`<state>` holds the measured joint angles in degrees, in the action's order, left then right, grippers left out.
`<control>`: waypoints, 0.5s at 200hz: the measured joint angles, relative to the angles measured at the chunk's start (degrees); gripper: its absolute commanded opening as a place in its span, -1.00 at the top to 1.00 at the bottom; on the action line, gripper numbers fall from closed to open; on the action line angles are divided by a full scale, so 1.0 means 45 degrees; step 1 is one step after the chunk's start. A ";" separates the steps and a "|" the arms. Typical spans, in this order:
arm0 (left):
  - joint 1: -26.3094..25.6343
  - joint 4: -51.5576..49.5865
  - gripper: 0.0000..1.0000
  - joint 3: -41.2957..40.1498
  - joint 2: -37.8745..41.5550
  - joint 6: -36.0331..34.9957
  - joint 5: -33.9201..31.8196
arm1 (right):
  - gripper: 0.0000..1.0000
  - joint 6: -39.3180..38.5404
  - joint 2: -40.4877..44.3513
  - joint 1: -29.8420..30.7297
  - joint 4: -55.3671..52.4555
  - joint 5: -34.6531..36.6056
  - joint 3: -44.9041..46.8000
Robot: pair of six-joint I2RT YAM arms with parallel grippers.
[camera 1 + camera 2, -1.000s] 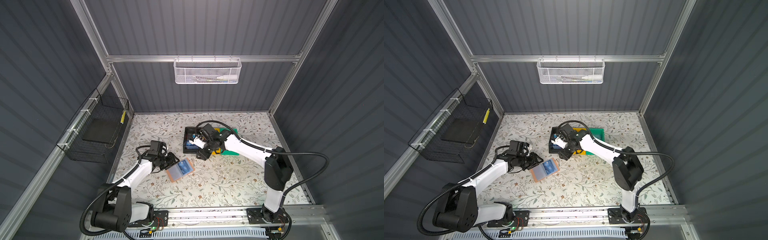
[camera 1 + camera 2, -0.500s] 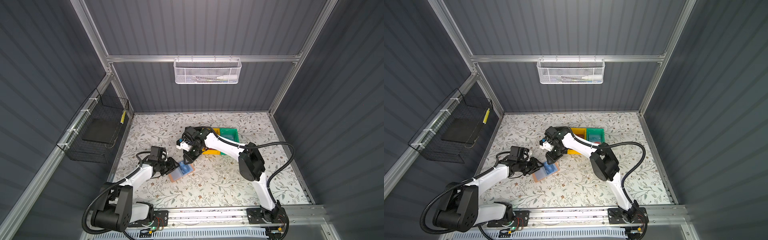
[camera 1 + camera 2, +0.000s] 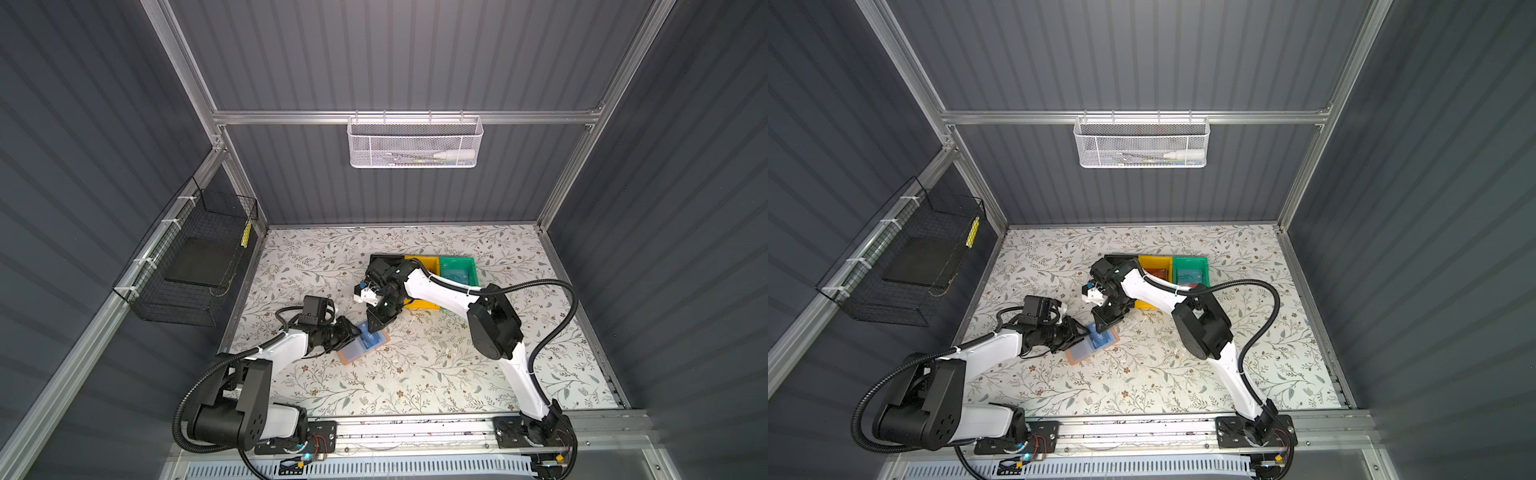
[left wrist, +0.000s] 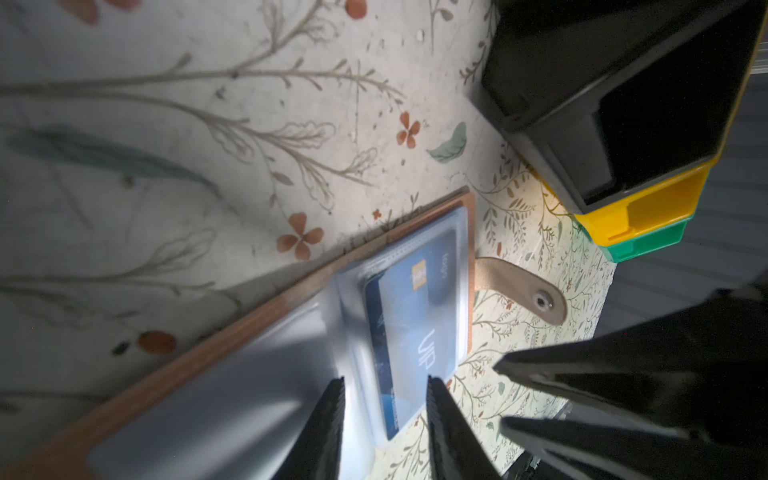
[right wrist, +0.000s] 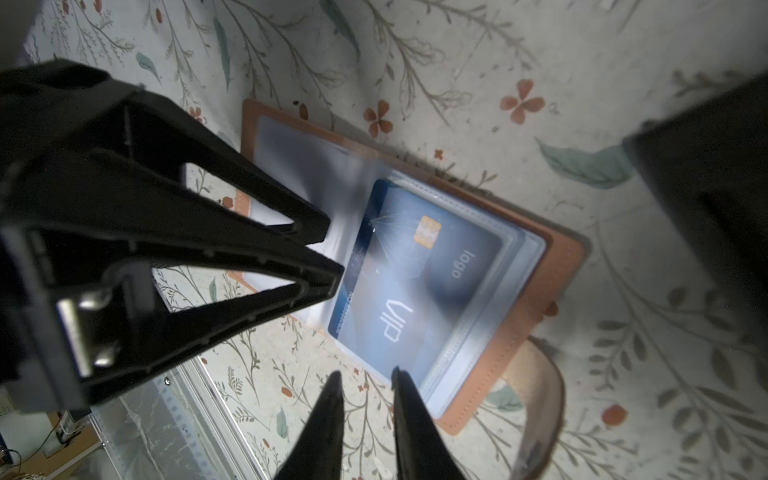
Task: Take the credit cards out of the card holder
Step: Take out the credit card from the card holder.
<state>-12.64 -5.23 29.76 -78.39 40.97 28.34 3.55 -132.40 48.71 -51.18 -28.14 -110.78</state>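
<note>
The tan card holder (image 3: 348, 356) (image 3: 1076, 355) lies open on the floral table, its clear sleeves up. A blue "VIP" credit card (image 4: 415, 328) (image 5: 415, 282) sits in the sleeve nearest the snap strap (image 4: 523, 291). My left gripper (image 4: 384, 380) (image 3: 355, 332) is open, its fingertips straddling the sleeves' fold and the card's long edge. My right gripper (image 5: 365, 372) (image 3: 376, 326) hovers at the card's short side. Its jaws are a narrow gap apart, with nothing between them. A teal card (image 3: 457, 274) lies in the green bin and a reddish card (image 3: 1156, 274) in the yellow bin.
Black (image 3: 384, 259), yellow (image 3: 424, 307) and green (image 3: 467, 266) bins stand in a row just behind the holder; the right arm reaches over them. A black wire basket (image 3: 195, 266) hangs on the left wall, a white mesh basket (image 3: 413, 143) on the back wall.
The right arm swung from over the bins down to the card holder and its jaws narrowed. The left gripper stayed at the holder, which did not move.
</note>
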 measured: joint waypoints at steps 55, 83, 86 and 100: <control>0.0000 0.0680 0.35 -0.0146 -0.0471 0.0189 0.0092 | 0.55 0.0214 -0.0432 -0.0238 0.0121 0.0044 0.0262; 0.0000 0.1088 0.39 -0.0170 -0.0704 0.0311 0.0199 | 0.55 0.0311 -0.0432 -0.0306 0.0146 0.0068 0.0262; 0.0000 0.1117 0.40 -0.0180 -0.0714 0.0316 0.0204 | 0.56 0.0321 -0.0432 -0.0306 0.0151 0.0068 0.0262; 0.0000 0.1224 0.47 -0.0219 -0.0753 0.0389 0.0243 | 0.56 0.0345 -0.0432 -0.0316 0.0170 0.0068 0.0262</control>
<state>-12.64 0.27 28.77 -81.78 42.72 29.43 5.10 -134.34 47.29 -50.41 -27.83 -109.60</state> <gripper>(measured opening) 0.293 0.221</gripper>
